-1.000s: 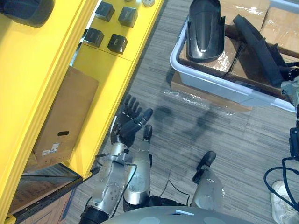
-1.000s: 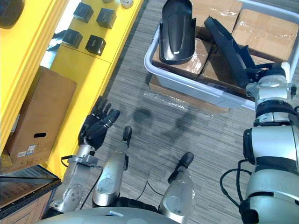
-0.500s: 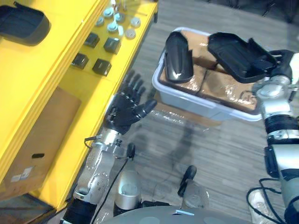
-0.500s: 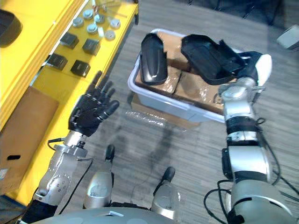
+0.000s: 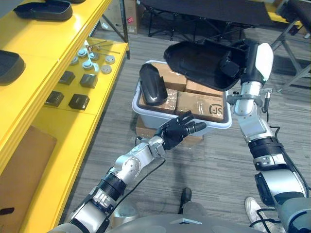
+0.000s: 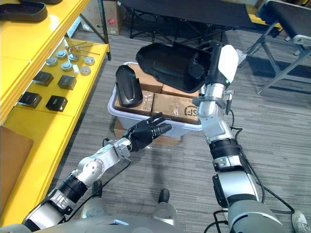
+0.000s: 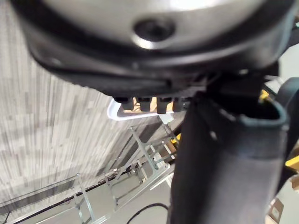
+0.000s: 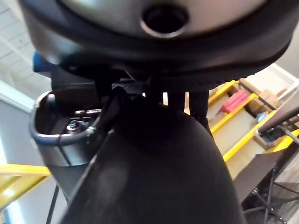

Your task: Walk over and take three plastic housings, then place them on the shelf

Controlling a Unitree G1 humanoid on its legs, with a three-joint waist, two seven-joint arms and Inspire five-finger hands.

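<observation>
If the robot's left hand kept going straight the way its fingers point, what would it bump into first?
Most likely the front wall of the pale bin. The left hand is open, and its fingers aim at the bin from close by. Depth is hard to judge here, so it might slip just under the rim instead.

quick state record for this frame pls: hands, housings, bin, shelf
right hand: shut on large black housing, raised above the bin
left hand: open, fingers spread, in front of the bin, empty
bin: holds cardboard boxes, second housing resting on them
shelf: yellow, on robot's left; black shelf housings on upper levels
progress: held housing not yet on shelf
</observation>
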